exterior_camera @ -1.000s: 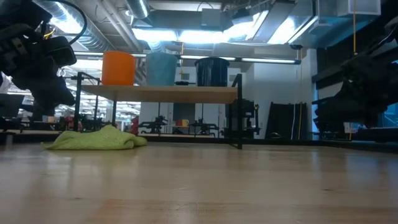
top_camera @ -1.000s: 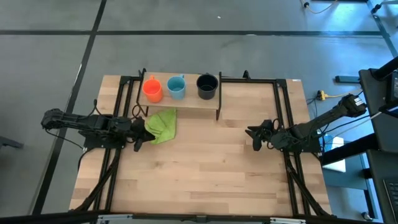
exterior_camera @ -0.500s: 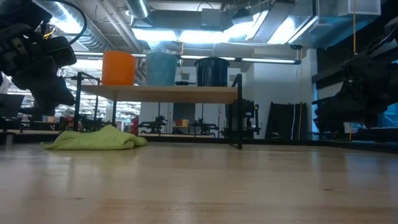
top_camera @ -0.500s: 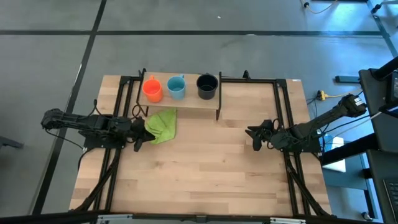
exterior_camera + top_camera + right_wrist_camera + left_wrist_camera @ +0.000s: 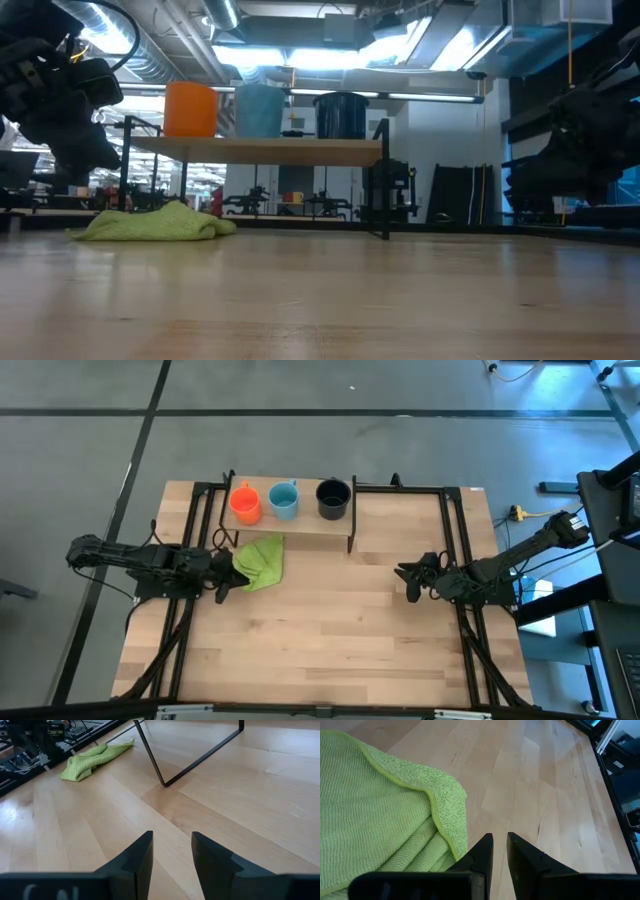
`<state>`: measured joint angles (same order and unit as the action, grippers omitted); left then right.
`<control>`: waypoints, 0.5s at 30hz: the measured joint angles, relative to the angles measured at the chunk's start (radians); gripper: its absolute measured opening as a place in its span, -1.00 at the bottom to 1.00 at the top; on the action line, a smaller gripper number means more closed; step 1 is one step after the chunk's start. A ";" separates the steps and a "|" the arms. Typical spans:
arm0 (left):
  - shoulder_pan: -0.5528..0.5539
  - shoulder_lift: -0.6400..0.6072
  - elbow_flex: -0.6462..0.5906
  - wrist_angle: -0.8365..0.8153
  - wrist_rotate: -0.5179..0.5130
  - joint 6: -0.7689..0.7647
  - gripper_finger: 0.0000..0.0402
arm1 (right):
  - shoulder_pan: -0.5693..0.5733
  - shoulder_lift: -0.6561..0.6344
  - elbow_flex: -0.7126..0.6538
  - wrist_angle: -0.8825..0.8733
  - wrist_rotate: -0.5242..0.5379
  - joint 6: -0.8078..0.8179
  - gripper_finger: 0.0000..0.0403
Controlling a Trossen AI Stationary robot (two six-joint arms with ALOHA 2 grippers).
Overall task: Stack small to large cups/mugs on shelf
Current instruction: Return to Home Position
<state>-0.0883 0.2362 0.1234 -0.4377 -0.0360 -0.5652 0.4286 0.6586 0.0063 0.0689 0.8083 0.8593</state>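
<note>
Three mugs stand in a row on the low wooden shelf (image 5: 300, 525) at the table's far side: the orange one (image 5: 245, 505) at the left, the light blue one (image 5: 284, 500) in the middle, the navy one (image 5: 333, 499) at the right. They also show in the low view, orange (image 5: 190, 109), blue (image 5: 260, 110), navy (image 5: 341, 115). My left gripper (image 5: 228, 575) hangs low at the near-left edge of a green cloth (image 5: 262, 561), its fingers almost together and empty (image 5: 500, 840). My right gripper (image 5: 410, 582) hovers open and empty (image 5: 172, 842) right of the shelf. My left gripper holds nothing between its fingers. The green cloth's folded edge (image 5: 455, 845) lies right beside one finger (image 5: 479, 851), and I cannot tell whether they touch.
The shelf's black wire legs (image 5: 165, 782) stand on the tabletop between my right gripper and the cloth (image 5: 92, 760). Black frame rails (image 5: 455, 540) run along the table's left and right sides. Bare wooden tabletop (image 5: 330, 640) lies toward the near edge.
</note>
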 joint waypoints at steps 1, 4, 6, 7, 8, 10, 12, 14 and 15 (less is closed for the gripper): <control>0.000 0.000 0.000 0.000 0.000 0.000 -0.76 | 0.000 0.000 0.000 0.000 0.000 -0.001 -0.33; 0.000 0.000 0.000 0.000 0.000 0.000 -0.74 | 0.000 0.000 0.000 0.000 0.000 -0.001 -0.33; 0.000 0.000 0.000 0.000 0.000 0.000 -0.73 | 0.000 0.000 0.000 0.000 0.000 0.000 -0.33; 0.000 0.000 0.000 0.000 0.000 0.000 -0.73 | 0.000 0.000 0.000 0.000 0.000 -0.001 -0.33; 0.000 0.000 0.000 0.000 0.000 0.000 -0.73 | 0.000 0.000 0.000 0.000 0.000 -0.002 -0.33; 0.000 0.000 0.000 0.000 0.000 0.000 -0.75 | 0.000 0.000 0.000 0.000 0.000 0.000 -0.33; 0.000 0.000 0.000 0.000 0.000 0.000 -0.76 | 0.000 0.000 0.000 0.000 0.000 0.000 -0.33; 0.000 0.000 0.000 0.000 0.000 0.000 -0.76 | 0.000 0.000 0.000 0.000 0.000 -0.002 -0.33; 0.000 0.000 0.000 0.000 0.000 0.000 -0.75 | 0.000 0.000 0.000 0.000 0.000 -0.001 -0.33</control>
<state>-0.0883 0.2359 0.1230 -0.4377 -0.0360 -0.5652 0.4285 0.6586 0.0063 0.0689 0.8085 0.8584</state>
